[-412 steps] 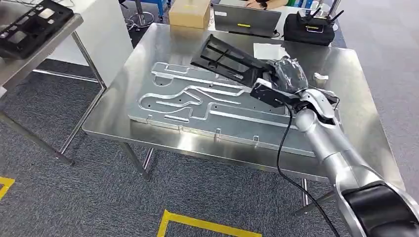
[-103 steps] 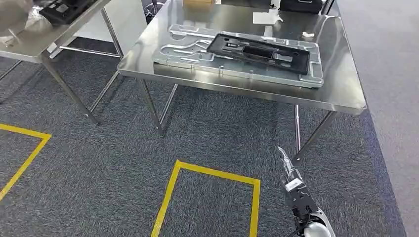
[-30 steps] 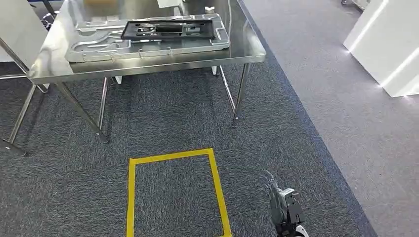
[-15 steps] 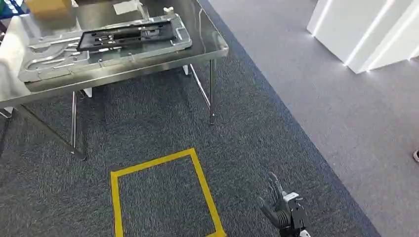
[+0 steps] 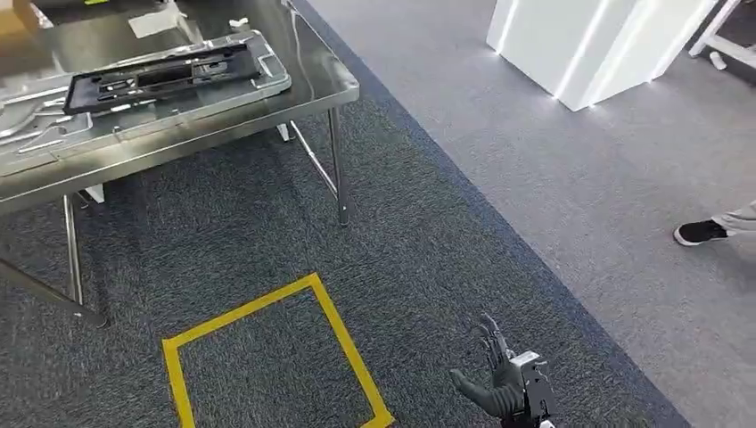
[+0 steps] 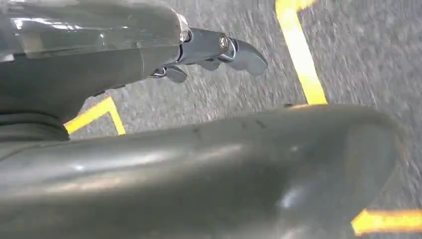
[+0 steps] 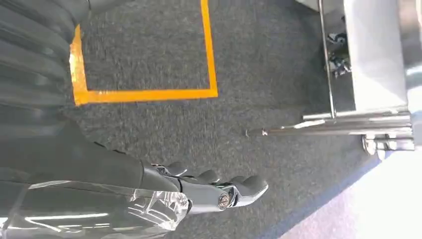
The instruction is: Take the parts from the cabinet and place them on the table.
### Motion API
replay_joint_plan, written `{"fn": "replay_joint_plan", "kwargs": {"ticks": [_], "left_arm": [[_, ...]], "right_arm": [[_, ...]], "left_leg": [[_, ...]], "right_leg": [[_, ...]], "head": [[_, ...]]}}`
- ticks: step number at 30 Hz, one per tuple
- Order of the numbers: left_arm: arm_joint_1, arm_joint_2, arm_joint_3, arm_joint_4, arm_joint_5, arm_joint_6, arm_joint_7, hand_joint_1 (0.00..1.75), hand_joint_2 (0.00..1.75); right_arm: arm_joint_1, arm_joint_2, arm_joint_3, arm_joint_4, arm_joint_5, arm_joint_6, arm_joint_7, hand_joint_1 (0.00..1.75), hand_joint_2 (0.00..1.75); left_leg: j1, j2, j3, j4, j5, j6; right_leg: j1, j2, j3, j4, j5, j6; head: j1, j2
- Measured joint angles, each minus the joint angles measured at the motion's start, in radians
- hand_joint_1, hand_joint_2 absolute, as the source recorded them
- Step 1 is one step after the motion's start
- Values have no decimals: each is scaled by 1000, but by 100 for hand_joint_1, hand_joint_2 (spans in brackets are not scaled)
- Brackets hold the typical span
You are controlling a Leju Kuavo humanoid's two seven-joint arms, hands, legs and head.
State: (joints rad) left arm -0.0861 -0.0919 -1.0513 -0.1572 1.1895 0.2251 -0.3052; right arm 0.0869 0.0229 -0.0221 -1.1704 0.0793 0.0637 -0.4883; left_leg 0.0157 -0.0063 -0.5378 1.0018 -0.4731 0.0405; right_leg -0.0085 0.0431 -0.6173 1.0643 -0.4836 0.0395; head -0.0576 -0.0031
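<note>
A long black part (image 5: 165,76) lies flat on a grey machined metal plate (image 5: 272,85), which rests on the steel table (image 5: 316,89) at the upper left of the head view. My right hand (image 5: 499,383) hangs low over the carpet, far from the table, fingers spread and holding nothing. The right wrist view shows that right hand (image 7: 214,191) above dark carpet with its fingers straight. My left hand (image 6: 216,50) also hangs over the carpet, its fingers stretched out and holding nothing.
A yellow taped square (image 5: 334,334) marks the carpet just in front of me. A white block with lit edges (image 5: 588,45) stands at the upper right on the lighter floor. A person's dark shoe (image 5: 700,232) is at the right edge. Steel table legs (image 7: 328,127) stand nearby.
The camera has swung to the right, so the table has slid toward the picture's left and the shoe has come into view. Earlier my right hand laid the black part on the plate.
</note>
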Motion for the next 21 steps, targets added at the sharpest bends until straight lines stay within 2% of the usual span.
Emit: {"fn": "replay_joint_plan", "kwargs": {"ticks": [1, 2, 3, 4, 5, 6, 7, 8, 9, 10, 12, 13, 14, 15, 16, 17, 18, 19, 20, 21], "left_arm": [[3, 0, 0, 0, 3, 3, 0, 0, 0], [7, 0, 0, 0, 5, 5, 2, 0, 0], [9, 0, 0, 0, 6, 8, 6, 0, 0], [11, 0, 0, 0, 8, 11, 8, 0, 0], [11, 0, 0, 0, 14, 14, 10, 0, 0], [10, 0, 0, 0, 16, 14, 13, 0, 0], [10, 0, 0, 0, 18, 14, 13, 0, 0], [9, 0, 0, 0, 21, 15, 14, 0, 0], [10, 0, 0, 0, 23, 15, 14, 0, 0], [10, 0, 0, 0, 23, 15, 14, 0, 0], [11, -1, 0, 0, 26, 14, 14, 0, 0], [9, -2, 0, 0, 26, 14, 13, 0, 0], [9, -2, 0, 0, 27, 14, 13, 0, 0], [11, -2, 0, 0, 30, 14, 12, 0, 0], [14, -2, 0, 0, 33, 13, 12, 0, 0], [17, -2, 0, 0, 37, 14, 13, 0, 0], [20, -2, 0, 0, 39, 14, 15, 0, 0], [22, -2, 1, 0, 42, 16, 15, 0, 0], [23, -2, 1, 0, 44, 17, 16, 0, 0], [23, -2, 2, 0, 47, 18, 16, 0, 0]], "right_arm": [[-4, 0, 0, 2, 0, 3, -2, 0, 175], [-3, 0, 0, 3, 0, 4, -3, 0, 175], [1, 1, 0, 4, 1, 6, -3, 0, 175], [6, 1, 0, 5, 2, 8, -3, 0, 175], [10, 1, 0, 5, 5, 11, -3, 0, 175], [11, 1, 0, 5, 8, 12, -3, 0, 175], [11, 1, 0, 5, 8, 13, -3, 0, 175], [10, 2, 0, 5, 9, 13, -4, 0, 175], [7, 2, 0, 5, 9, 14, -4, 0, 175], [6, 3, 0, 4, 10, 15, -7, 0, 175], [10, 4, 0, 6, 12, 16, -8, 0, 175], [14, 4, 0, 7, 14, 16, -10, 0, 175], [19, 7, 0, 8, 16, 16, -11, 0, 175], [17, 8, 0, 8, 17, 16, -13, 0, 175], [13, 10, 1, 10, 19, 16, -13, 0, 175], [11, 14, 4, 12, 20, 19, -15, 0, 175], [10, 16, 7, 13, 22, 21, -17, 0, 175], [10, 16, 9, 16, 23, 23, -19, 0, 175], [9, 16, 10, 23, 23, 24, -23, 0, 175], [8, 16, 11, 28, 23, 26, -27, 0, 175]], "left_leg": [[-3, 14, -2, 0, 0, 1], [-5, 27, -2, 1, -2, 3], [-6, 41, -3, 1, -2, 3], [-6, 53, -3, 1, -3, 2], [-6, 66, -2, 1, -4, 1], [-6, 78, -1, 1, -5, 0], [-6, 90, 2, 1, -7, -3], [-7, 101, 6, 1, -10, -7], [-15, 110, 10, 2, -15, -14], [-14, 119, 12, 2, -18, -20], [-10, 139, 19, -2, -22, -30], [-14, 151, 27, -4, -24, -36], [-6, 109, 24, 9, -34, -45], [-6, 58, 9, 48, -67, -47], [-5, 32, -23, 121, -111, -47], [-5, 20, -60, 203, -153, -48], [-5, 15, -96, 279, -183, -49], [-5, 13, -119, 323, -187, -49], [-4, 13, -117, 310, -163, -49], [-4, 12, -93, 250, -118, -48]], "right_leg": [[-2, -26, -43, 88, -47, 6], [-6, -34, -85, 176, -84, 9], [-7, -37, -116, 238, -104, 11], [-8, -38, -129, 264, -101, 13], [-8, -40, -115, 234, -75, 13], [-7, -45, -78, 165, -36, 12], [-6, -56, -25, 68, 5, 8], [-2, -94, 32, -29, 37, 0], [7, -127, 46, -59, 27, -10], [9, -114, 42, -62, 34, -15], [14, -92, 39, -60, 30, -26], [13, -77, 41, -69, 34, -32], [0, -67, 49, -77, 41, -38], [-1, -56, 49, -79, 42, -44], [-1, -47, 48, -79, 44, -51], [0, -33, 47, -78, 44, -53], [1, -18, 45, -77, 44, -53], [1, -2, 44, -75, 44, -53], [1, 14, 45, -73, 44, -53], [1, 32, 45, -70, 43, -52]], "head": [[0, 0], [0, 0], [0, 0], [0, 0], [0, 0], [0, 0], [0, 0], [0, 0], [0, 0], [0, 0], [0, 0], [0, 0], [0, 0], [0, 0], [-1, 0], [-1, 0], [-1, 0], [-1, 0], [-1, 0], [-1, 0]]}}
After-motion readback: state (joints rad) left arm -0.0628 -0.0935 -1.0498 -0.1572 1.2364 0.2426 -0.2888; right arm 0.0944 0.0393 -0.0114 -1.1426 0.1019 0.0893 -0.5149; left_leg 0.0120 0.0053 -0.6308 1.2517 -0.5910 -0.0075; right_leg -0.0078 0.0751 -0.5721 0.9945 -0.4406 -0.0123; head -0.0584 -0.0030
